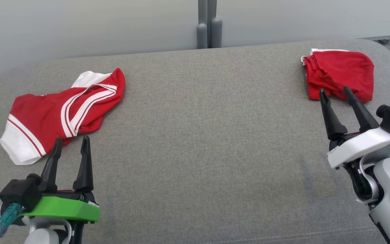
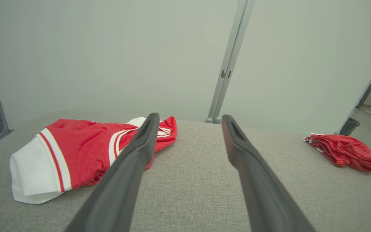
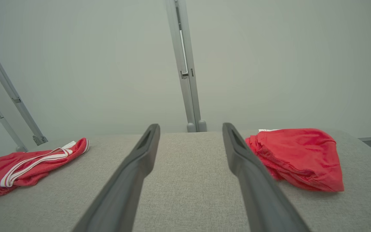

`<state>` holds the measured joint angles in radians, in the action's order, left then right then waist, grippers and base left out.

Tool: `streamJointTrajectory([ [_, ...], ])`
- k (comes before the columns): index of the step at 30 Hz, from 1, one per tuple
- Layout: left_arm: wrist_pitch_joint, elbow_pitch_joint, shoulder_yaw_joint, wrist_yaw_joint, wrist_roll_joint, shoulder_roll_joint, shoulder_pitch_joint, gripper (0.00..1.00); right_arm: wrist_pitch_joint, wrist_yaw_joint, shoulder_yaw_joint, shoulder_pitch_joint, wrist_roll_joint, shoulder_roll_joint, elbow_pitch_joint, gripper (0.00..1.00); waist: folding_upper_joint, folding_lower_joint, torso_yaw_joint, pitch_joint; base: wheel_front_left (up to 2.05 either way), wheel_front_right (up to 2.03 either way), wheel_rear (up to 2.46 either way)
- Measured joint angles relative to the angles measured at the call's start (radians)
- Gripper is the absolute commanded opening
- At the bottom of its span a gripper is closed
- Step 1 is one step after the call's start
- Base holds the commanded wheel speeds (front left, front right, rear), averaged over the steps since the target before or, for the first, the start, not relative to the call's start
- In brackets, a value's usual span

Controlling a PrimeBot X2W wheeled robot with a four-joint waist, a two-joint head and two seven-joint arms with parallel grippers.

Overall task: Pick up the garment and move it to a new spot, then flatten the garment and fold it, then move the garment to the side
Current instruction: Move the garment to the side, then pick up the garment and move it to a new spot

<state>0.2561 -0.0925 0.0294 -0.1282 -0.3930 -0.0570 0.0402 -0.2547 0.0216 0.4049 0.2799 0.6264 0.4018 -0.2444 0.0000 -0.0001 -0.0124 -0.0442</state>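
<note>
Grey upholstered table (image 1: 195, 135) runs beneath pale wall panels. The left gripper (image 1: 72, 139) and right gripper (image 1: 334, 90) stand spread wide, holding nothing. Just beyond the left jaws lies the striped garment (image 1: 63, 112), crumpled, red with white bands, apparently not yet picked up. A bundled red garment (image 1: 340, 73) at the right jaws' tips looks already folded aside.

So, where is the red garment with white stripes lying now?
In the head view, the red garment with white stripes lies at the left of the grey fabric surface, just beyond the open left gripper.
</note>
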Motion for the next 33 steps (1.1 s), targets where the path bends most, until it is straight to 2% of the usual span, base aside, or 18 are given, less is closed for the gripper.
streamJointTrajectory([
  [6, 0.000, -0.016, 0.001, 0.000, 0.000, 0.003, -0.026, 1.00, 0.000, 0.026, -0.033, -0.094, -0.040, -0.028, 0.048, 1.00, 0.0000, 0.0000, 0.000, 0.025, 0.00, 0.00, 0.00],
  [15, 0.000, -0.019, 0.002, 0.000, 0.000, 0.005, -0.057, 1.00, 0.000, 0.026, -0.054, -0.167, -0.091, -0.053, 0.124, 1.00, 0.0000, 0.0000, -0.004, 0.038, 0.00, 0.00, 0.00],
  [33, 0.000, -0.010, 0.002, 0.000, 0.001, 0.007, -0.058, 1.00, 0.000, 0.022, -0.104, -0.244, -0.147, -0.078, 0.201, 1.00, 0.0000, 0.0000, -0.017, 0.027, 0.00, 0.00, 0.00],
])
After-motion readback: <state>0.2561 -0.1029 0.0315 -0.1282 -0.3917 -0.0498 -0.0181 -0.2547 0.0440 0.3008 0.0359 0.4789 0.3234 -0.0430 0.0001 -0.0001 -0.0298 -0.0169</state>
